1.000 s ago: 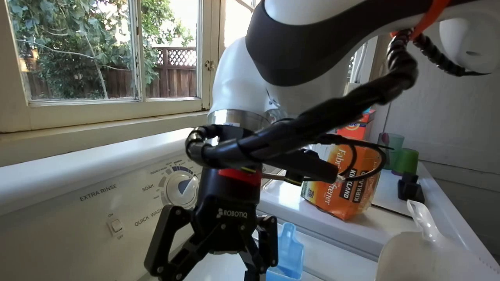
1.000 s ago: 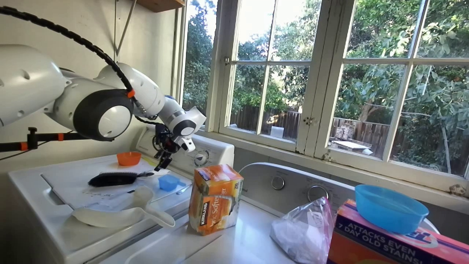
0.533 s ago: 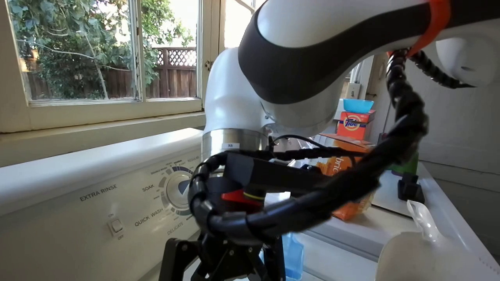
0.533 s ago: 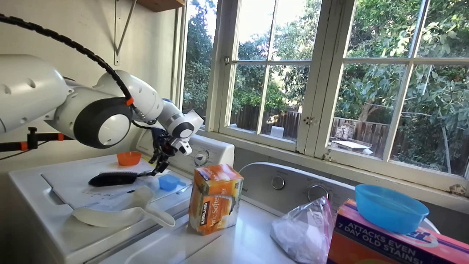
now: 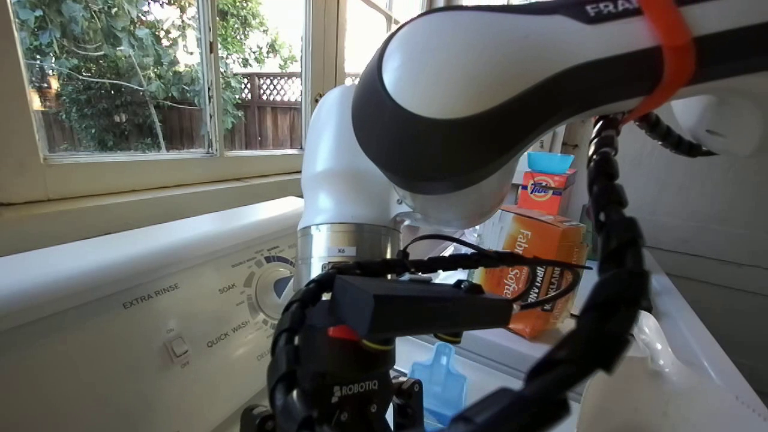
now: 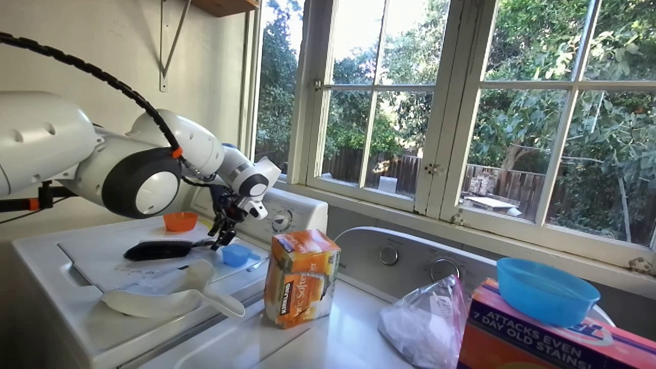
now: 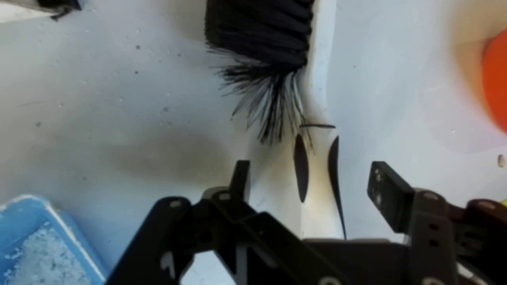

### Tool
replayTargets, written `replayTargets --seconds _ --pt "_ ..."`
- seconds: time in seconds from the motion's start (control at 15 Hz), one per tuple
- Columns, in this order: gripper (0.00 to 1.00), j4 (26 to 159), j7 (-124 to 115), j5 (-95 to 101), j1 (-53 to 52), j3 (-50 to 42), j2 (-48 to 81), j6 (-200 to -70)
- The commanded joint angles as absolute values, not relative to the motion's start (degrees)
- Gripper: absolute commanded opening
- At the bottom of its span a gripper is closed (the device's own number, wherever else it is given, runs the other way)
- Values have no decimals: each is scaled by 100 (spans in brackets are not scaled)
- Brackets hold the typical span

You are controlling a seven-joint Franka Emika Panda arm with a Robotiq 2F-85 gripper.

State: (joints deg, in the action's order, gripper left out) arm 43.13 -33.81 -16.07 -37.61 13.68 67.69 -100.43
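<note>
While your arm (image 6: 192,146) extends over the washer (image 6: 110,231), wrist bent downward, your gripper (image 7: 312,181) points down, jaws wide apart, nothing gripped, brush (image 7: 273,43) lying on the washer, its handle (image 7: 318,170) between the jaws in the wrist view.

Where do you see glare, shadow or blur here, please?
In an exterior view, the windows are partly washed out and the white appliance top shows glare; in an exterior view, the black hose looks slightly blurred; in the wrist view, soft shadows lie beside the brush, an orange tint beside the orange bowl, and the gripper looks dark.
</note>
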Motion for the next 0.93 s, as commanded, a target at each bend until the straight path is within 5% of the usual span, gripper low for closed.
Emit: replayTargets --seconds 0.0,0.4,0.87 --pt "48 3741 -3507 -1484 -3892 1269 7086 -9725" --pt "3 3462 -3485 -1473 -3904 1277 7209 -9252" --pt "7 3352 -3293 -1557 -3812 1334 7249 -9277"
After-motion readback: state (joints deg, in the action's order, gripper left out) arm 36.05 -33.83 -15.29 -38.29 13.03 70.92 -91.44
